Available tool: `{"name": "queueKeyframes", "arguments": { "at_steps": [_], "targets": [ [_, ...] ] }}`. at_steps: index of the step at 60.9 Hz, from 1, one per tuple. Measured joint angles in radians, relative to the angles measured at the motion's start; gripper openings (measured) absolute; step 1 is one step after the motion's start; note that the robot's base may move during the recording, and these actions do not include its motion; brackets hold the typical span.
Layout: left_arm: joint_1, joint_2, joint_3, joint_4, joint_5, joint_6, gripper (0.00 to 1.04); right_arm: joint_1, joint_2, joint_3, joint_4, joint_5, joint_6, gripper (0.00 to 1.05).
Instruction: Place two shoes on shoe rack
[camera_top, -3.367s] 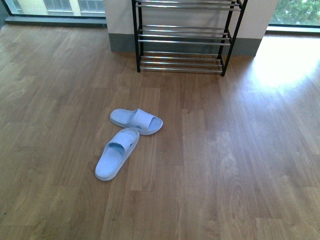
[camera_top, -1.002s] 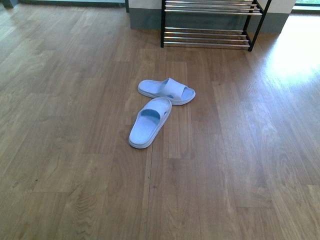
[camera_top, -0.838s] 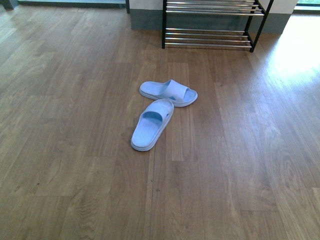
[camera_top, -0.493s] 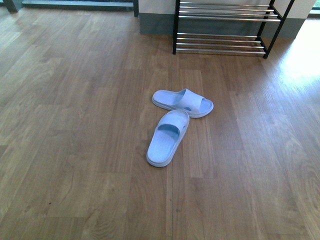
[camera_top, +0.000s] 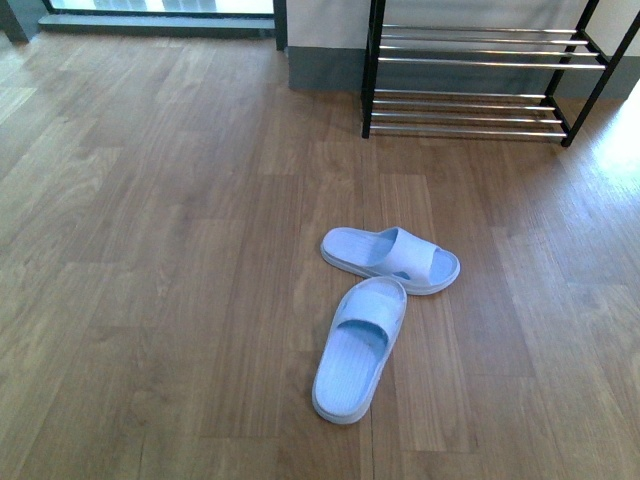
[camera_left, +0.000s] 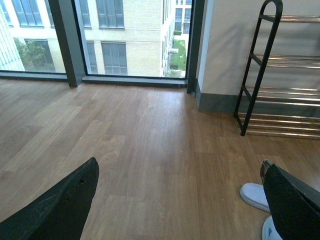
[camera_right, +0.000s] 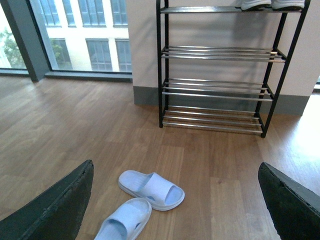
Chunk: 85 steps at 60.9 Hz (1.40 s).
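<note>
Holding nothing, my left gripper (camera_left: 179, 167) and right gripper (camera_right: 176, 169) both gape wide above the wooden floor (camera_top: 150, 250). Ahead, the nearer light-blue slide sandal (camera_top: 360, 350) lies lengthwise, its toe pointing away and slightly right, up against the side of the farther slide sandal (camera_top: 390, 260), which lies crosswise with its toe to the right. Beyond them, well apart, the shoe rack (camera_top: 465, 118) stands against the wall (camera_top: 320, 20).

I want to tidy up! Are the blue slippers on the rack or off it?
Off it. The far slipper and the near slipper lie sole-down on the floor, short of the rack.
</note>
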Motion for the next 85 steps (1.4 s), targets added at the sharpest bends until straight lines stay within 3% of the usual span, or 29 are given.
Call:
{"name": "queueKeyframes", "arguments": {
  "at_steps": [42,46,48,53,59,64,69,75,85],
  "targets": [
    [0.0,0.0,0.0,0.0,-0.001,0.0,0.95,0.0,0.0,0.0,0.0,-0.001,0.0,0.95],
    [0.0,0.0,0.0,0.0,-0.001,0.0,0.95,0.031,0.042,0.011,-0.034,0.12,-0.008,0.95],
    [0.0,0.0,0.0,0.0,-0.001,0.0,0.95,0.037,0.113,0.015,-0.02,0.177,-0.018,0.95],
    [0.0,0.0,0.0,0.0,0.0,0.0,0.95,0.009,0.317,0.015,0.082,0.144,-0.027,0.95],
    [0.0,0.0,0.0,0.0,-0.001,0.0,0.95,-0.023,0.663,0.028,0.31,0.086,-0.052,0.95],
    [0.0,0.0,0.0,0.0,-0.001,0.0,0.95,-0.014,1.21,0.106,0.628,0.036,-0.091,0.95],
    [0.0,0.0,0.0,0.0,-0.001,0.0,0.95,0.018,1.528,0.184,0.752,0.027,-0.1,0.95],
    [0.0,0.0,0.0,0.0,-0.001,0.0,0.95,0.06,1.939,0.322,0.804,0.027,-0.098,0.95],
    [0.0,0.0,0.0,0.0,-0.001,0.0,0.95,0.095,2.293,0.494,0.771,0.02,-0.07,0.95]
  ]
}}
